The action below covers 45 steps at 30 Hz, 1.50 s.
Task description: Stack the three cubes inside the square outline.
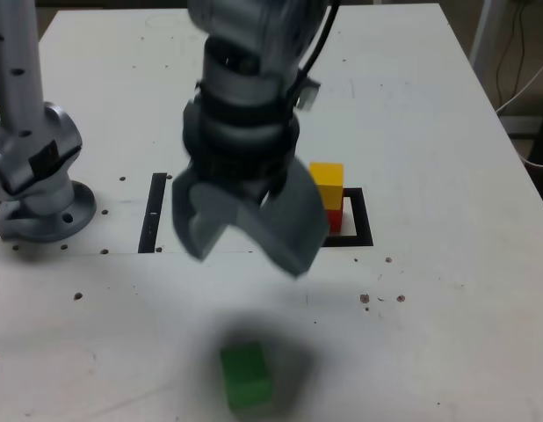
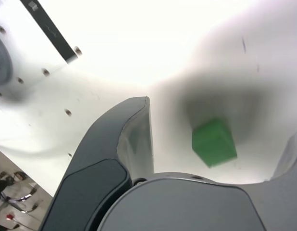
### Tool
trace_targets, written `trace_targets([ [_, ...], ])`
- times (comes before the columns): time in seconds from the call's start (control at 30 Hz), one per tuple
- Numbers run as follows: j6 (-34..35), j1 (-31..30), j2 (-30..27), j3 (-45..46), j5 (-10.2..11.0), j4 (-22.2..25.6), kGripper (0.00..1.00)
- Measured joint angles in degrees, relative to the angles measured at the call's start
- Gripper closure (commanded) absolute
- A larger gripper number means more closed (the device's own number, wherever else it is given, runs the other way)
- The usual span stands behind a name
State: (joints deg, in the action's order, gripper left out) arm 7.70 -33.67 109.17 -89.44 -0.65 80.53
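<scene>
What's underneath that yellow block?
The yellow block sits on a red block inside the black square outline. The open gripper covers most of the red block.

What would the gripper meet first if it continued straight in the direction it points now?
Most likely the green cube: the wrist view shows it between the open jaws of the gripper, alone on the white table. Nothing else shows in between, though depth is hard to judge.
</scene>
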Motion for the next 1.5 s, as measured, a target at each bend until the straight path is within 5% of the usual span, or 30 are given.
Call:
trace_targets([
  [0.87, 3.3, -9.9, 7.5, -5.3, -1.1, -1.0, 0.01],
  [1.5, -17.3, -12.1, 8.0, -6.0, 5.3, -3.1, 0.0],
])
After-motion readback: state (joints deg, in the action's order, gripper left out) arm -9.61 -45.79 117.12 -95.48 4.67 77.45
